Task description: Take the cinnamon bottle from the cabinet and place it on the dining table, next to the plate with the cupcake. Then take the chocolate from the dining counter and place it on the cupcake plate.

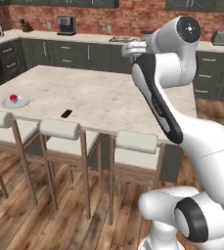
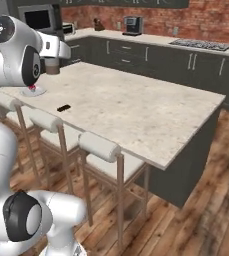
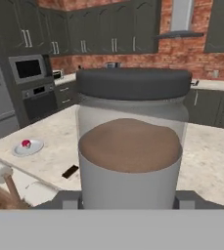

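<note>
The cinnamon bottle [image 3: 133, 146] sits upright, gripped in the jaws, with brown powder visible under its dark cap, held up above the counter [image 1: 113, 97]. Over by the left end, the plate [image 1: 14, 102] has the cupcake [image 1: 13, 97] on it, and the chocolate [image 1: 66, 114] lies flat near the stool-side edge, a bit apart from the plate. From the right base camera the bottle [image 2: 52, 66] is mostly hidden, probably behind the arm.

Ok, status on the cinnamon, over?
Gripper shut on cinnamon bottle, carried above dining table. Plate with cupcake ahead. Chocolate untouched. Path clear.
</note>
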